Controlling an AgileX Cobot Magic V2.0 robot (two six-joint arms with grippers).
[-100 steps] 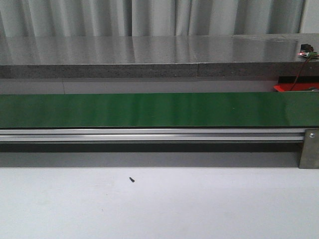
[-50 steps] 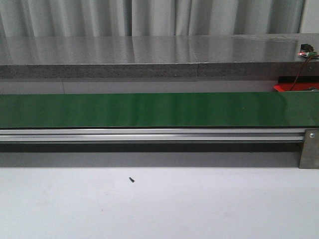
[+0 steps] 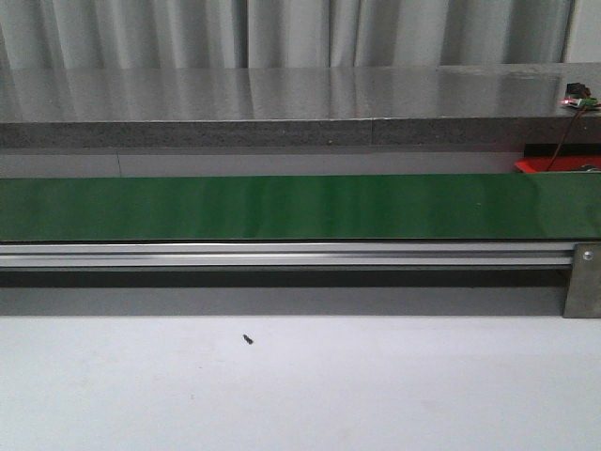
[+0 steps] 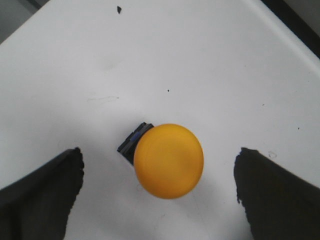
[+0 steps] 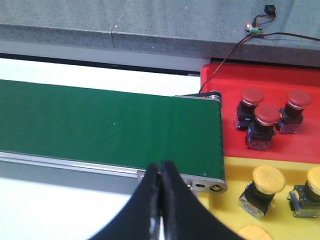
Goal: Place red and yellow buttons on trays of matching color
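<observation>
While the left end effector (image 4: 159, 187) is held wide open above the white bench (image 4: 200, 60), a yellow button (image 4: 168, 160) with a dark base is seen lying on the bench between its two dark fingers (image 4: 40, 192), touched by neither. The right end effector (image 5: 160, 195) is shown with its fingers pressed together and nothing between them, poised over the near edge of the green belt (image 5: 100, 125) close to the belt's right end. Just past that end, a red tray (image 5: 265, 85) is placed on the far side and a yellow tray (image 5: 280, 167) on the near side, the two lying edge to edge. Three red buttons (image 5: 266, 120) are gathered close together on the red tray, and three yellow buttons (image 5: 267, 181) are seen on the yellow tray, two of them cut off by the picture's edge. A small circuit board (image 5: 253, 31) with thin wires is set on the grey ledge (image 5: 125, 30) behind the trays. From the front view, only a sliver of the red tray (image 3: 549, 166) is visible beyond the belt (image 3: 282, 207), neither arm is seen, and a tiny dark speck (image 3: 248, 339) is noted on the bench (image 3: 300, 385).
</observation>
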